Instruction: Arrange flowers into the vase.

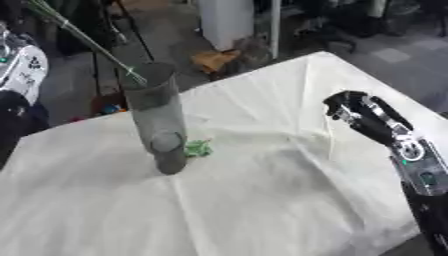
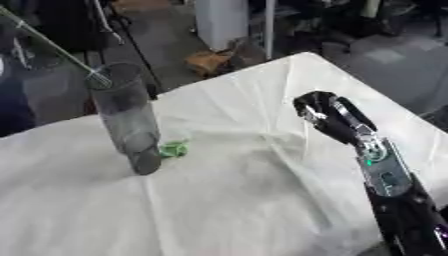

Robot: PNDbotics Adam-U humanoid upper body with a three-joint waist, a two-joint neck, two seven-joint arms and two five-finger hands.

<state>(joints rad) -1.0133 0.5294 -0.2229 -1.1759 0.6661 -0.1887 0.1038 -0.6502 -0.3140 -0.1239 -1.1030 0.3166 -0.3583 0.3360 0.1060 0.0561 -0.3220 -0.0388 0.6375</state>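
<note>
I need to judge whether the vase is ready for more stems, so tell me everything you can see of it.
The tall clear cylindrical vase looks like glass or plastic, greyish and see-through, with an open round rim on top. It stands upright, appearing tilted in the view, on the white tablecloth at the table's left. Thin green stems enter its mouth and lean out up-left. A small green scrap lies beside its base. No hand touches it.

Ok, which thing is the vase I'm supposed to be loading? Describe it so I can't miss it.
Start from the white cloth-covered table and look to its left part. The vase is the tall, clear grey cylinder standing upright there, with a thin green stem leaning out of its mouth. The only thing beside it is a small green scrap at its base, low and flat.
</note>
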